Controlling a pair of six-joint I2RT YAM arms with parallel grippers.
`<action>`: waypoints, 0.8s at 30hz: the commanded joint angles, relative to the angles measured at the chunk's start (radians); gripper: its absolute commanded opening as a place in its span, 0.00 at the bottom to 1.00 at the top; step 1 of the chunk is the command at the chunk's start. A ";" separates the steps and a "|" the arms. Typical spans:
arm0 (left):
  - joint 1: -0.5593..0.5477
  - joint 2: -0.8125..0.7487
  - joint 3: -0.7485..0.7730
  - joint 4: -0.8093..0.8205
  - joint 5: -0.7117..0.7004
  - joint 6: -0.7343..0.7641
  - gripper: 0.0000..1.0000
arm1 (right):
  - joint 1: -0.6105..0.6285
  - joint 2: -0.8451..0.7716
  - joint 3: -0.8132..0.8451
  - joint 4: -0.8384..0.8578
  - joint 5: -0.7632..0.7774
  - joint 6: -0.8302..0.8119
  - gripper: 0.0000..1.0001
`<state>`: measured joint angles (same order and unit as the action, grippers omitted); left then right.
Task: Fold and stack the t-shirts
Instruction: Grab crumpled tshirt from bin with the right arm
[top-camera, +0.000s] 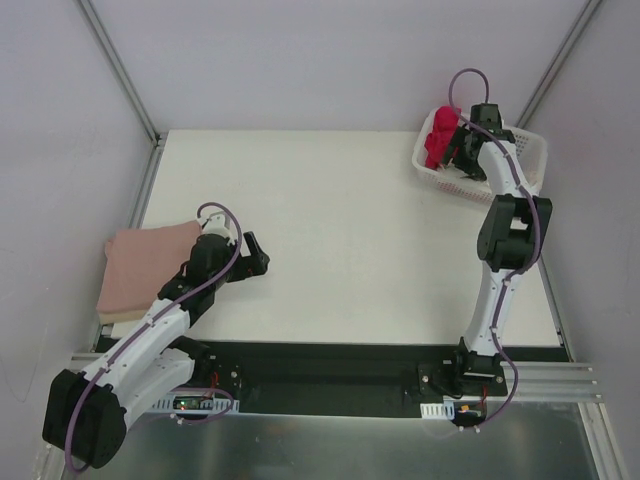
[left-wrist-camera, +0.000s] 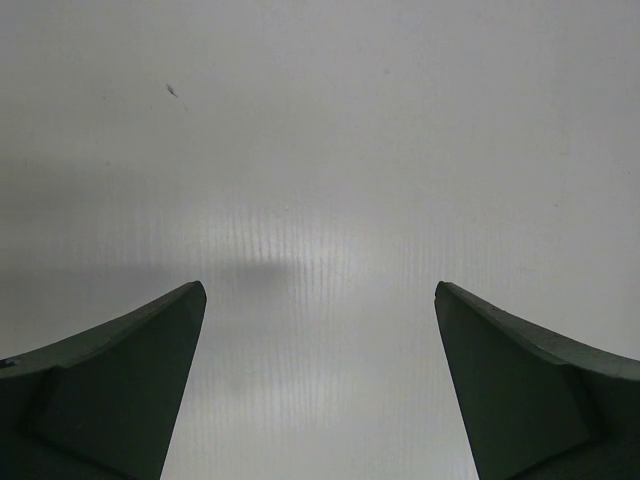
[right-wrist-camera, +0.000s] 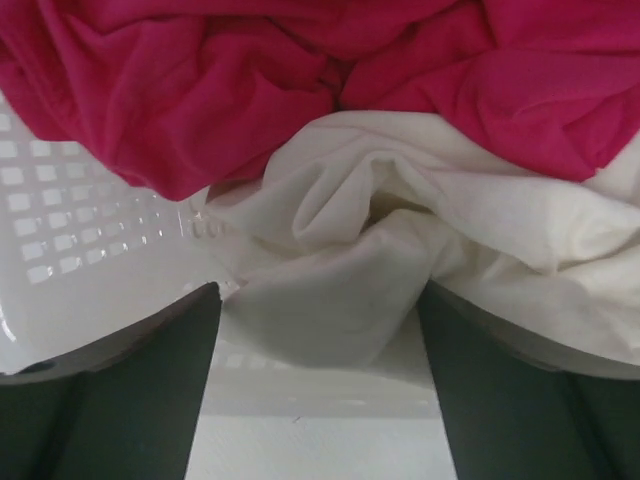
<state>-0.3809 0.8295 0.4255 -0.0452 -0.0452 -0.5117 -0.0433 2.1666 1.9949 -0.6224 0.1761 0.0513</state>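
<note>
A dusty pink t-shirt (top-camera: 150, 265) lies folded in a rectangle at the table's left edge. My left gripper (top-camera: 255, 262) is open and empty just right of it, over bare table in its wrist view (left-wrist-camera: 318, 295). My right gripper (top-camera: 462, 150) reaches into the white basket (top-camera: 530, 150) at the back right. In the right wrist view it (right-wrist-camera: 320, 300) is open, with a bunched fold of the cream-white t-shirt (right-wrist-camera: 400, 240) between its spread fingers. A crumpled magenta t-shirt (right-wrist-camera: 200, 80) lies above the cream one and also shows in the top view (top-camera: 438, 135). No peach shirt shows.
The basket's lattice wall (right-wrist-camera: 80, 260) stands close to the right gripper's left finger. Metal frame posts rise at the table's back corners. The white table (top-camera: 350, 220) spreads between the two arms.
</note>
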 joint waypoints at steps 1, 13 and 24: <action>-0.012 0.019 0.001 0.034 -0.041 0.015 0.99 | -0.033 0.033 0.031 0.042 -0.125 0.077 0.72; -0.012 0.010 -0.001 0.038 -0.019 0.009 0.99 | -0.059 -0.229 0.082 0.078 -0.227 0.059 0.01; -0.010 -0.017 -0.011 0.039 -0.033 0.001 0.99 | -0.037 -0.591 0.196 0.098 -0.312 0.096 0.01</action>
<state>-0.3809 0.8261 0.4255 -0.0341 -0.0635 -0.5121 -0.1036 1.7668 2.1147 -0.6163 -0.0597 0.1127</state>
